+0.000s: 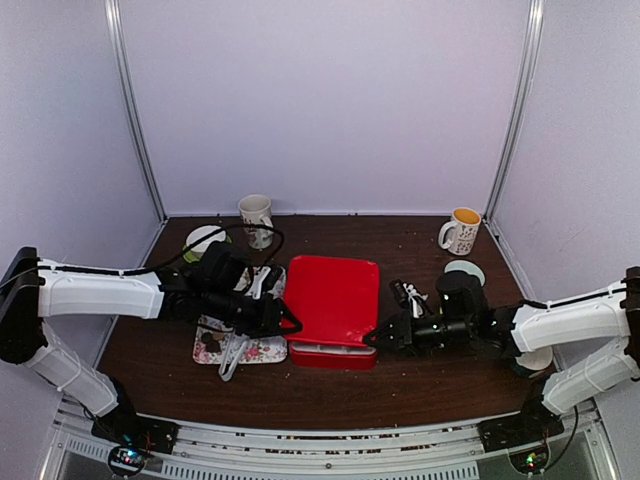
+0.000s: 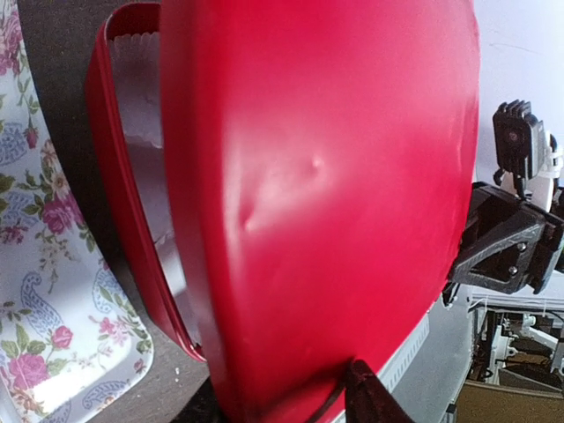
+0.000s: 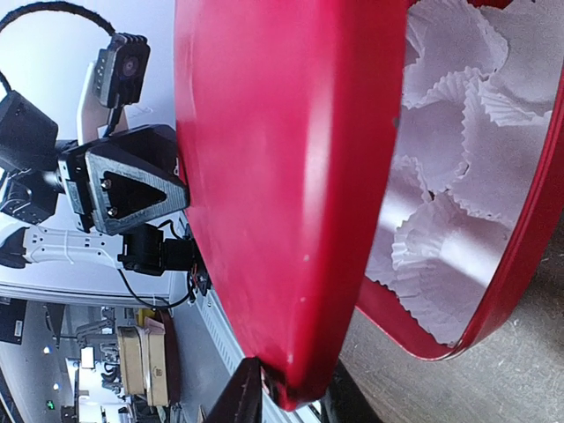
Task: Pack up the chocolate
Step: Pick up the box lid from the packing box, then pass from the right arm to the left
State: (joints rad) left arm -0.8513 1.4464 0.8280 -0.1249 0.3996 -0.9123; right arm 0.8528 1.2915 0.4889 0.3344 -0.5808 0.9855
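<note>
While both arms reach in from opposite sides, the red lid (image 1: 333, 290) sits tilted above the red box base (image 1: 330, 357), and both wrist views show a gap between the 2. The left gripper (image 1: 288, 325) is clamped on the lid's near-left edge, and the right gripper (image 1: 375, 340) is clamped on its near-right edge. Through the gap, the right wrist view shows white pleated paper cups (image 3: 458, 159) lining the base. The chocolate (image 1: 209, 341), a few dark pieces, lies on the floral tray (image 1: 262, 350) just left of the box, partly under the left arm. Metal tongs (image 1: 232, 362) rest on the same tray. At the back of the table, 1 patterned mug (image 1: 257, 218) stands on the left and 1 mug (image 1: 462, 230) with an orange inside on the right.
</note>
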